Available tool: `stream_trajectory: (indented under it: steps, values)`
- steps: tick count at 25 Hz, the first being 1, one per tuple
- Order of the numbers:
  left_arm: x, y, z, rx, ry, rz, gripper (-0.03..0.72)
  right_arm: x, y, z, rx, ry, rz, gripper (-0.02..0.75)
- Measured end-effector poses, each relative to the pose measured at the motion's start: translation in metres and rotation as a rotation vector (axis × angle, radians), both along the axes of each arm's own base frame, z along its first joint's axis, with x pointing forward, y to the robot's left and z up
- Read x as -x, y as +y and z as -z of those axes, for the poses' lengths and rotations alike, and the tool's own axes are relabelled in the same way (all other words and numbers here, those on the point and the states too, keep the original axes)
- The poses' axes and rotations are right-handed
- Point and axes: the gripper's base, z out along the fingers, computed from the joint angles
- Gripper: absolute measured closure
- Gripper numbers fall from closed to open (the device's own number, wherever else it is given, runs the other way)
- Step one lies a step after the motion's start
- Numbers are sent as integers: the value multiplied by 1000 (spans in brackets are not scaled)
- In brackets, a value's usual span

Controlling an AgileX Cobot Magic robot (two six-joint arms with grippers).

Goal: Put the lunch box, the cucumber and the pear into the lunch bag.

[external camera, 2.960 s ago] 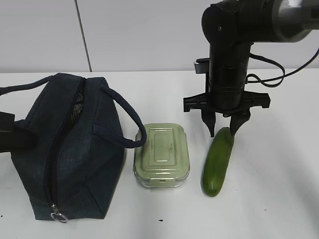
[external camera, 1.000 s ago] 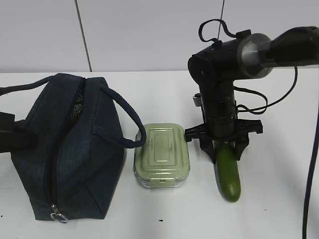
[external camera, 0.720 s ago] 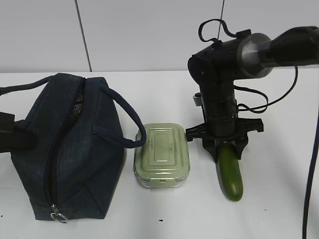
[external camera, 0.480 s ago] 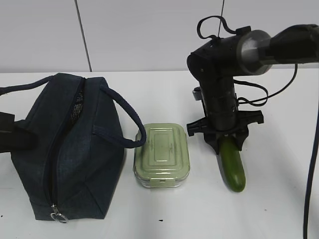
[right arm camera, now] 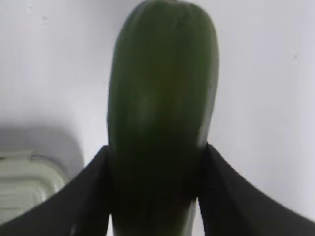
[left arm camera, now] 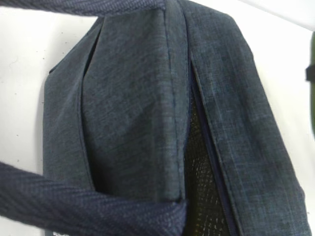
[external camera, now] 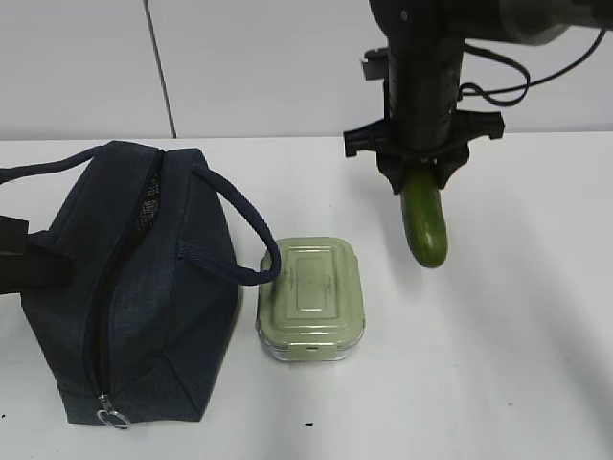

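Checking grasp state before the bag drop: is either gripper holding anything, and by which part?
The right gripper holds the cucumber by its upper end; the rest hangs free above the table. The left gripper is at the far left, against the side of the lunch bag.

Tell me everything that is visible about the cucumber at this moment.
The cucumber is smooth, dark green and slightly glossy, with a rounded end. It hangs nearly upright, off the white table, its upper end clamped between the two black fingers of the right gripper. Its free end points down, to the right of and beyond the lunch box. Only the fingers touch it. The clamped end is hidden.
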Motion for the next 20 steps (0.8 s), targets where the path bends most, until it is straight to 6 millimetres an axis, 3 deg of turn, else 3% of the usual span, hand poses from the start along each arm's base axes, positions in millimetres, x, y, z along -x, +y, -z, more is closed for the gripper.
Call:
stream_trajectory:
  steps: [7, 13, 20]
  values:
    - [0, 0, 0, 0, 0, 0, 704, 14, 27, -62, -61, -145, -136, 379]
    - [0, 0, 0, 0, 0, 0, 704, 32, 60, -81, -160, -145, -258, 379]
    - [0, 0, 0, 0, 0, 0, 704, 60, 113, -93, -336, -172, -442, 379]
